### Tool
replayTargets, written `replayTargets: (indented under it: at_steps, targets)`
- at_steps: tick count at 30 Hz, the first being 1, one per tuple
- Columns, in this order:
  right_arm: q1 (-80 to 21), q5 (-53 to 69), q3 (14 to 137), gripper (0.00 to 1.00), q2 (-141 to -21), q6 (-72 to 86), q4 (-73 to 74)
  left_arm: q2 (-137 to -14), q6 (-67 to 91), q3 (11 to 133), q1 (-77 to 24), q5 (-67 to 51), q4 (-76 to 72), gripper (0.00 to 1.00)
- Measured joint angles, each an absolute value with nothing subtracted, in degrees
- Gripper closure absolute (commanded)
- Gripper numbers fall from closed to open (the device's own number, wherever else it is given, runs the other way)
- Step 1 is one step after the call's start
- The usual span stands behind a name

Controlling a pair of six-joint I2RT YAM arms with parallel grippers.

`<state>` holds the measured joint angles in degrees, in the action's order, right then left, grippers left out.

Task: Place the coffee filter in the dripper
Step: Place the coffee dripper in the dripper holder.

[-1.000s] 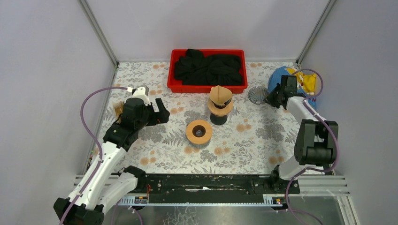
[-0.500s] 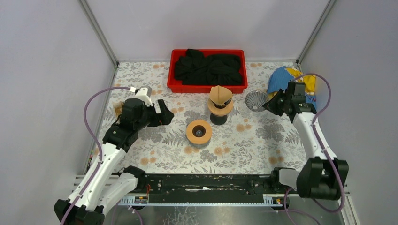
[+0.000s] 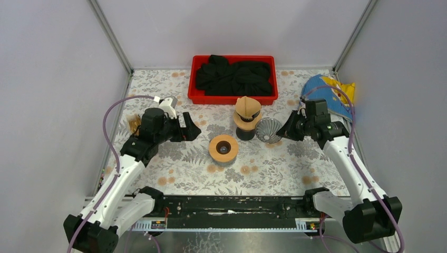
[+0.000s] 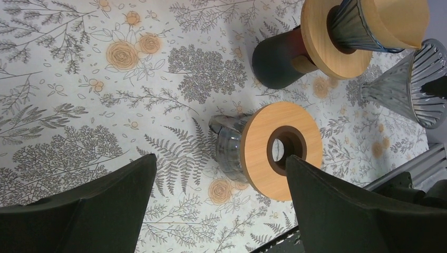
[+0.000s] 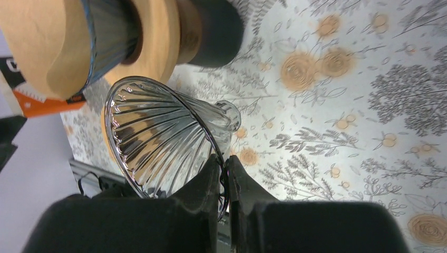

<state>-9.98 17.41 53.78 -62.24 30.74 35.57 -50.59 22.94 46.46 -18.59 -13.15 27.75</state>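
Since the filter has to end up inside a dripper, what matters is how each claw lies to the paper. Reading the overhead view from the left: a small brown thing sits behind the left arm at the edge of the surface, too hidden to name. The left claw hangs above the surface with its jaws spread as wide as they go and nothing between them. At about four o'clock from it stands a glass vessel with a wooden ring. Further right, at about two o'clock from the left claw, we see the paper filter: it sits as a tan cone in a ribbed holder on a dark stand, point down, mouth up. Just beside that stand, at its four o'clock, is the glass dripper, held roughly upright, its stem down and its mouth up. The right claw is pinched nearly closed on the rim of that mouth, one finger inside and one outside. From the right claw the filter lies at ten o'clock, and that claw is the nearer of the two, but it is full. We judge the right claw can fetch the filter once the dripper is set down.
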Motion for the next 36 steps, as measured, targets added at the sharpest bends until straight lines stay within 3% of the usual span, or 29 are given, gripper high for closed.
replayTargets:
  at_steps: [11,21,36]
  targets:
    - [-25.6,18.9,54.3,1.00,-61.6,31.5,37.7,-51.8,22.9,46.1,-18.6,-17.1,26.1,0.00]
    - [-35.0,18.5,63.2,1.00,-69.8,33.5,35.2,-51.8,22.4,46.0,-18.2,-19.1,25.5,0.00]
    - [-41.2,15.9,70.3,1.00,-82.0,35.3,32.4,-52.2,22.3,45.9,-17.9,-21.3,25.3,0.00]
